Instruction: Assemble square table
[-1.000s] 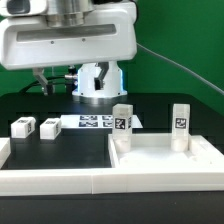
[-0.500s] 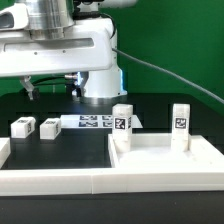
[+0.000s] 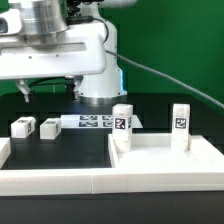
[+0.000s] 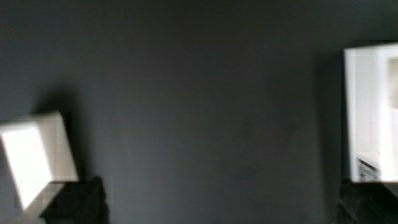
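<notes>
Green backdrop, black table [image 3: 60, 150]: the arm's hand [image 3: 48, 90] hangs spread and empty over the exterior view's left side, where 2 loose legs [image 3: 22, 126] lie near each other. The square tabletop [image 3: 165, 160] sits at the right with 2 upright legs [image 3: 122, 125] at its far edge. An off-centre descent could shove one loose leg into the other or tip it; no writing is legible, only black-and-white tags.

The marker board [image 3: 97, 122] lies flat on the black table [image 3: 60, 150].
</notes>
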Controlling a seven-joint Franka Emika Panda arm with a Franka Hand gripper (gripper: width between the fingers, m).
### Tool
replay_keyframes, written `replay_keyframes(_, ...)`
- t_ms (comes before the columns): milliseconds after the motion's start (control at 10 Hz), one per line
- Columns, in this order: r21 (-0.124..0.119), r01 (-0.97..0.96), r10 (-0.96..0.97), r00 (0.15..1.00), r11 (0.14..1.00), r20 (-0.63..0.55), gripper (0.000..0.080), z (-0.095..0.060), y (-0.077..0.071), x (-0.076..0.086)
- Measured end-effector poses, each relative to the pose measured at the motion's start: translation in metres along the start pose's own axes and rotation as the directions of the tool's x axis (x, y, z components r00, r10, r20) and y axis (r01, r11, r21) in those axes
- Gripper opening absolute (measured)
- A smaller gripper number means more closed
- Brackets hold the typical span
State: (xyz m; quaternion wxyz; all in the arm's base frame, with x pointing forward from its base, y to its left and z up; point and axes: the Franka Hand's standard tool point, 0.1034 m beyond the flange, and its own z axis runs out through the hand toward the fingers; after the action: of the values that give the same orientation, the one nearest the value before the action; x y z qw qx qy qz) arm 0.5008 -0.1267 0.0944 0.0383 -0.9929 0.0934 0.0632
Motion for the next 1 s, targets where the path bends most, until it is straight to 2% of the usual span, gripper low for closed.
replay_keyframes(200,-0.006,-0.033,0.033,0.999,0.999,0.01,0.0649,0.024,0.007,-0.025)
replay_keyframes(400,-0.027,-0.038,0.038,0.999,0.999,0.011,0.0649,0.042,0.012,-0.032)
replay_keyframes(700,-0.026,-0.036,0.036,0.999,0.999,0.005,0.0649,0.039,0.011,-0.029)
replay_keyframes(800,-0.028,0.003,-0.003,1.0,1.0,0.004,0.0649,0.041,0.016,-0.031)
replay_keyframes(900,-0.03,0.026,-0.025,1.0,0.999,0.012,0.0649,0.047,0.03,-0.037)
replay_keyframes(1000,-0.029,0.018,-0.017,1.0,0.999,0.014,0.0649,0.048,0.037,-0.039)
